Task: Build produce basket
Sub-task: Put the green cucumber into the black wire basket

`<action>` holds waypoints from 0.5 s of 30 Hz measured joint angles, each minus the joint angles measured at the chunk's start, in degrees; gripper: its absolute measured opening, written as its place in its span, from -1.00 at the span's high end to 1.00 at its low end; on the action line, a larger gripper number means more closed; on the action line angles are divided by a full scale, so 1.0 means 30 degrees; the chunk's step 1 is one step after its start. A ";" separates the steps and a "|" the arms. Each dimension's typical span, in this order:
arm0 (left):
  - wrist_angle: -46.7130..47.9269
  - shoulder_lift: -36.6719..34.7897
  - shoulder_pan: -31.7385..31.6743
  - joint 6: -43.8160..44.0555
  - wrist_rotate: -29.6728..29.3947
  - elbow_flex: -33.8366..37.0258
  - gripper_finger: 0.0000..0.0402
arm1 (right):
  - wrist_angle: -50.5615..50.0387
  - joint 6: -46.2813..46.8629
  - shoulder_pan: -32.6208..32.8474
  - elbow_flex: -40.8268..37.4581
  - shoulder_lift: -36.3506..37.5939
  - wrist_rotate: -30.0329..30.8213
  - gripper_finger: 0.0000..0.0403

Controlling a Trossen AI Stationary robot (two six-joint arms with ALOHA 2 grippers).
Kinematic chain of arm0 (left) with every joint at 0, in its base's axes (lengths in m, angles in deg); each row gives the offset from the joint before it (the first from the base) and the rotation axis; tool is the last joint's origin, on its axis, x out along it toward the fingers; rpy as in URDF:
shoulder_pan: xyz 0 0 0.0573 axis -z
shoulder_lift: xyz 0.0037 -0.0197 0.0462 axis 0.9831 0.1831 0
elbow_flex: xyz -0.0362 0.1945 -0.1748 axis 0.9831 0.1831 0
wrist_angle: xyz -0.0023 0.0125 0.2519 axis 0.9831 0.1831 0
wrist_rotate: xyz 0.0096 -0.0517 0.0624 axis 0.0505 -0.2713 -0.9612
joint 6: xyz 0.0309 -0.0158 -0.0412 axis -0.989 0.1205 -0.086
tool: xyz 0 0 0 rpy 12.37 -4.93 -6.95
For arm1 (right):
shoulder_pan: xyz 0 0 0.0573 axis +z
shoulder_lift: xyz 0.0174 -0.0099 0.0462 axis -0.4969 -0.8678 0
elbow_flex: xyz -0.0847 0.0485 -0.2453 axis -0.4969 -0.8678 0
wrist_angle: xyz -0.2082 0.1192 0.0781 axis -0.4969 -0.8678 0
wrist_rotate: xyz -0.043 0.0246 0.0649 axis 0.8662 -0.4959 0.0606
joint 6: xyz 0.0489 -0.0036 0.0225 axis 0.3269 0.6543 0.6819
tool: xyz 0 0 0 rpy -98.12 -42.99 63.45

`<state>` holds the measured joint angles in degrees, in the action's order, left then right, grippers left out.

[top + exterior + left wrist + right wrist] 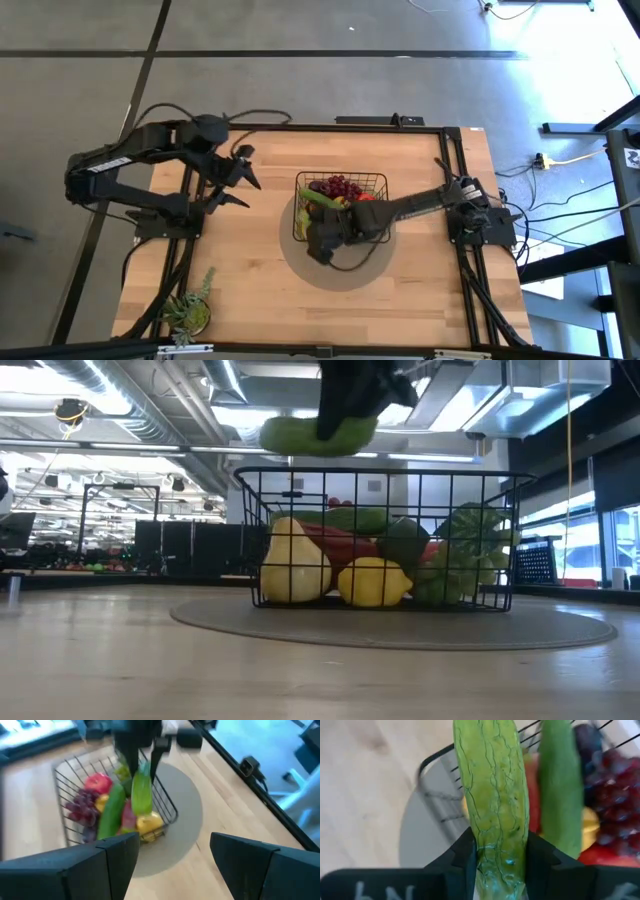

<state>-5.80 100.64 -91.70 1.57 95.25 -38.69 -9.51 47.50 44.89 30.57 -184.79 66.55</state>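
The black wire basket [372, 181] [375, 535] [67, 772] stands on a round grey mat and holds produce: purple grapes [343, 186], a dark green cucumber [111, 812], a red apple [98, 783] and a lemon [375, 582]. My right gripper [325, 238] [355, 390] is over the basket's near left corner, shut on a light green cucumber [318, 435] [141, 792] [492, 795]. My left gripper [240, 180] [175, 865] waits open near the table's left side, touching nothing. My right gripper pinches the light green cucumber near its middle [495, 862], one finger [462, 857] on each flank. The fingers come down across it, and it sticks out to both sides of them. It is lifted clear, above the basket's rim.
The grey mat [335, 272] spreads around the basket. A small spiky potted plant [190, 312] stands at the table's near left corner. Bare wood lies between the left arm and the basket and along the near edge. Cables run off the right side.
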 joint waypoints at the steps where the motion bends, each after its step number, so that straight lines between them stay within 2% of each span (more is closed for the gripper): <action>1: -0.0156 -0.0180 0.0000 -0.0002 -0.0107 -0.0024 -0.16 | 0.0233 -0.0262 -0.0297 -0.0190 0.0005 -0.0103 0.49; 8: 0.0195 -0.0903 0.0000 0.0040 -0.1249 0.0000 -0.16 | 0.0816 -0.0806 -0.1918 -0.1236 -0.0024 -0.1607 0.49; 15: 0.0212 -0.0981 0.0000 0.0165 -0.1257 -0.0013 -0.16 | 0.1264 -0.1181 -0.2775 -0.1986 -0.0024 -0.3023 0.47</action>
<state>-5.16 97.70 -91.70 2.07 91.48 -38.73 -5.71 43.96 36.56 24.62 -184.86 57.48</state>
